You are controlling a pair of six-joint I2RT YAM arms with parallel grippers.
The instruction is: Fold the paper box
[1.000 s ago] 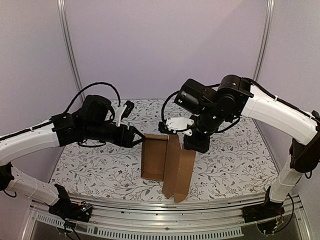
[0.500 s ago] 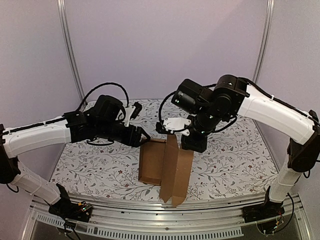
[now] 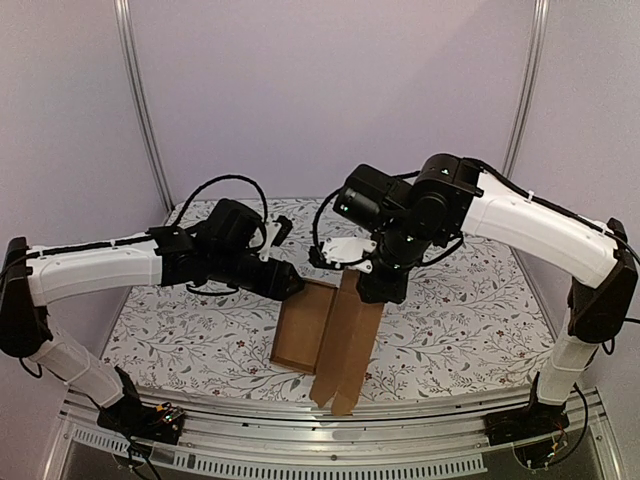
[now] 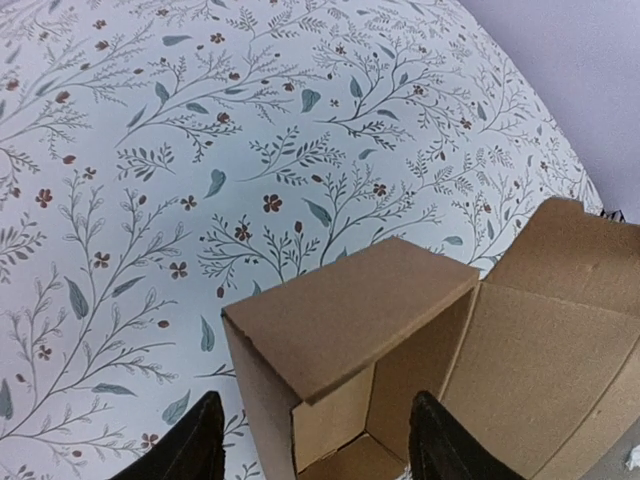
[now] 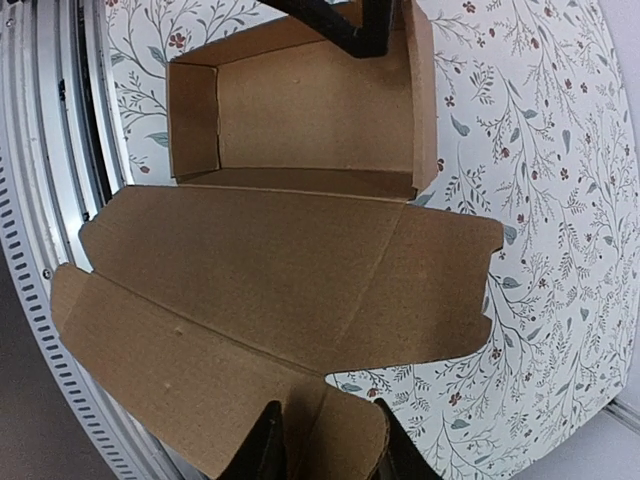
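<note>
The paper box [image 3: 303, 325] is plain brown card, an open tray [image 5: 300, 100] with its long lid panel [image 3: 348, 345] spread to the right toward the near edge. In the left wrist view the tray's far end wall [image 4: 340, 320] lies between my left gripper's [image 4: 315, 450] open fingers [image 4: 190, 450]. My left gripper [image 3: 290, 283] hovers at the tray's far left corner. My right gripper [image 3: 372, 290] is over the lid's far end. Its fingers [image 5: 265, 445] stand slightly open astride a small rounded tab [image 5: 345, 440] of the lid.
The box stands tilted up on its near end on a floral tablecloth [image 3: 460, 320]. A metal rail [image 3: 300, 450] runs along the near edge, close under the lid's end. Pale walls and upright posts [image 3: 140, 100] enclose the back and sides.
My left arm has reached right, up to the tray's far corner. My right gripper's jaws have parted from shut. The lid has settled lower and the box has slid slightly nearer.
</note>
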